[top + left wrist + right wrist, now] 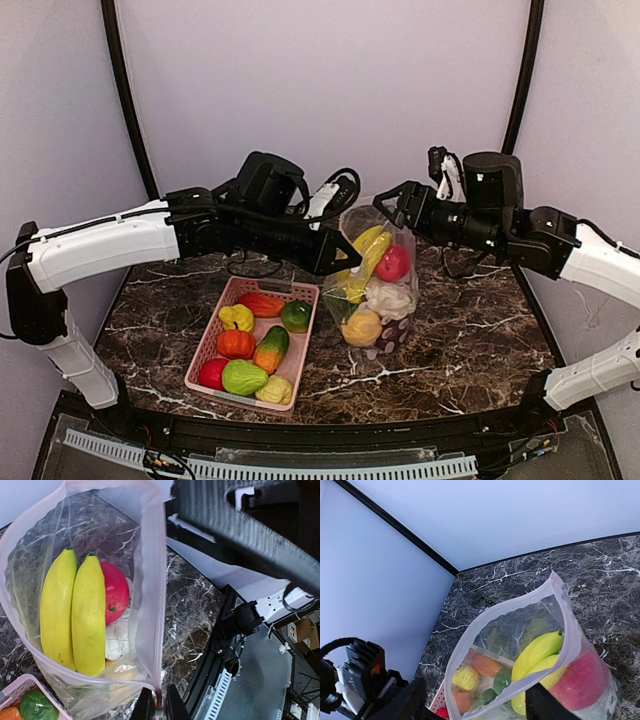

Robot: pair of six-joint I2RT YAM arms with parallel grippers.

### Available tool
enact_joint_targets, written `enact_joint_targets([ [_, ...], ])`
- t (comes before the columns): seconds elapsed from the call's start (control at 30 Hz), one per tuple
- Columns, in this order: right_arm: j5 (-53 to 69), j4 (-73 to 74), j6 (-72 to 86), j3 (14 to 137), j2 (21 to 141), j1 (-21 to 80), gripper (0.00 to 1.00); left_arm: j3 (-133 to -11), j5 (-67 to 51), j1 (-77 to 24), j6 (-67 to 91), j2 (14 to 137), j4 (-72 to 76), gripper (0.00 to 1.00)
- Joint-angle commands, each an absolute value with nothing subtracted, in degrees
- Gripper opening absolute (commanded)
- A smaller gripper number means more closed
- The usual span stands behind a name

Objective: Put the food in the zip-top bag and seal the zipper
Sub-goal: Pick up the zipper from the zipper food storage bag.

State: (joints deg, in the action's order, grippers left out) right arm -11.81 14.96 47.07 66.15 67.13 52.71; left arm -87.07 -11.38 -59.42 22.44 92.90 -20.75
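The clear zip-top bag stands upright right of the basket, mouth open. It holds two yellow bananas, a red fruit, a white cauliflower and a yellow-orange ball. My left gripper is shut on the bag's left mouth corner; in the left wrist view it pinches the pinkish zipper beside the bananas and red fruit. My right gripper is open at the mouth's right end. In the right wrist view it straddles the bag's rim without touching.
A pink slatted basket sits left of the bag with several toy foods, among them a green one and an orange one. The marble table's front edge has a black rail.
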Motion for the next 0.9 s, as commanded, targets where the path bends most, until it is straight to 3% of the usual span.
enact_joint_targets([
  [0.0, -10.0, 16.8, 44.4, 69.5, 66.4, 52.4, 0.77, -93.4, -19.4, -57.7, 19.8, 91.1, -25.4, 0.01],
  [0.1, -7.8, 18.8, 43.9, 70.6, 66.3, 52.4, 0.91, -96.2, -21.8, -57.2, 18.6, 91.5, -27.6, 0.01],
  [0.23, -5.4, 20.6, 43.6, 70.3, 65.3, 52.5, 0.98, -96.6, -24.2, -56.8, 18.4, 90.7, -29.5, 0.01],
  [0.47, -6.8, 20.7, 42.1, 70.7, 63.7, 52.4, 0.99, -90.7, -26.5, -55.7, 20.4, 84.6, -26.5, 0.01],
  [0.87, -9.6, 21.9, 41.6, 68.6, 59.1, 52.3, 0.99, -92.0, -35.9, -52.4, 24.8, 85.7, -24.1, 0.01],
])
